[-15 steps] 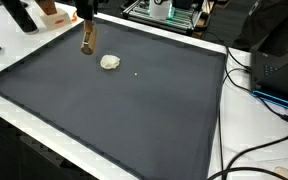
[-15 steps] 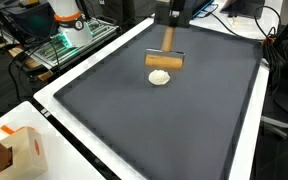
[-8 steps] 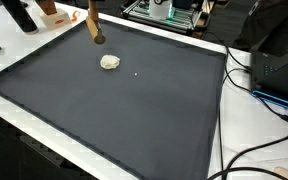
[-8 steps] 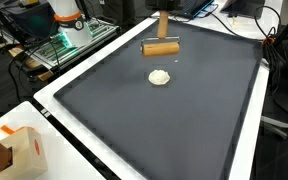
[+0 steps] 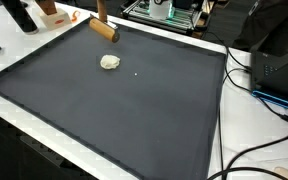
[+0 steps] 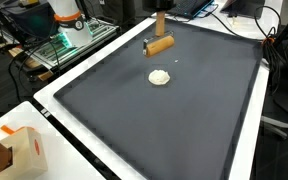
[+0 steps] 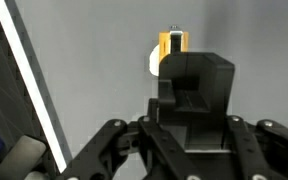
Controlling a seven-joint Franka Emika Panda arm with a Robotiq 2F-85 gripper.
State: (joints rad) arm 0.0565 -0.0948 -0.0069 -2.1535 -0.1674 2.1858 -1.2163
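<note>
Pincer clamps tight on wooden roller.

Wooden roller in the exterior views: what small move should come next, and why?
Probably move the wooden roller across toward the dough ball and then lower it. In both exterior views the roller hangs tilted in the air near the far edge of the dark mat, clearly apart from the dough. The dough lies as a rounded lump on the mat, not flattened.
</note>
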